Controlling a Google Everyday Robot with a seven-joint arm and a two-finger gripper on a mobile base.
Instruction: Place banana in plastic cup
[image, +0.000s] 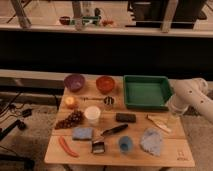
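- Gripper (174, 109) at the end of the white arm, just beside the right front corner of the green tray (145, 93); how wide it stands, impossible to tell.
- Banana (159, 123) flat on the wooden table (116, 158), just in front of the tray's right front corner, near the gripper, not held.
- Blue plastic cup (125, 144) upright and open-topped, well in front of the tray's left front corner, apart from the banana.
- Pale blue cloth (151, 141) in front of the tray, just beside the cup.
- White cup (92, 114) and small metal cup (108, 101) left of the tray.
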